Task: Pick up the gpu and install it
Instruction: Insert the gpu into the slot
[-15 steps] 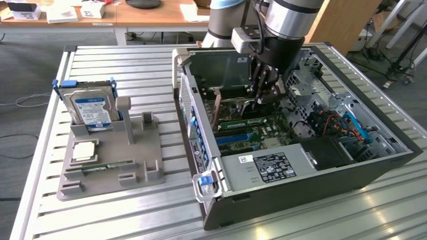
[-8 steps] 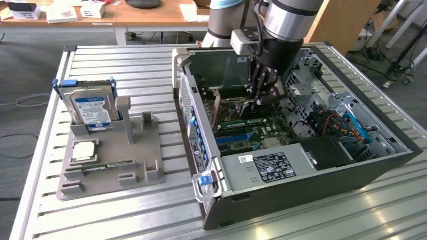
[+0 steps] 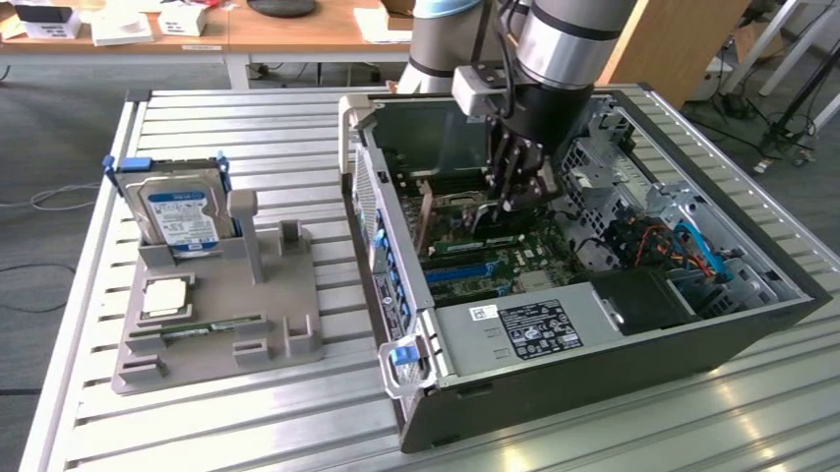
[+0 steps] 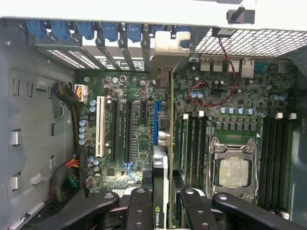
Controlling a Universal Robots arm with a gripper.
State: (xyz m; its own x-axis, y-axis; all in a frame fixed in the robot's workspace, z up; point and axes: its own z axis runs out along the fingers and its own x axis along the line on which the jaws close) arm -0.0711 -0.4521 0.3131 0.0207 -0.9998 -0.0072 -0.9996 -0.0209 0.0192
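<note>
gpu [image 4: 162,191] bottom edge hidden, possibly seated, arm [image 3: 565,29] cropped

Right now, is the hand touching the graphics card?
Touching. The wrist view shows the graphics card edge-on, pinched between the fingers of the hand, with no gap on either side.

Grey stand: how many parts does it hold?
3: hard drive upright at the far end, square chip flat in the middle, green memory stick flat nearer the camera. Small ones may be hidden.

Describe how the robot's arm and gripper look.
The arm is a silver-grey tube with a dark band and a black cable along it. A light grey box sits at the wrist. The gripper is black, its fingers jointed links with round pins.
</note>
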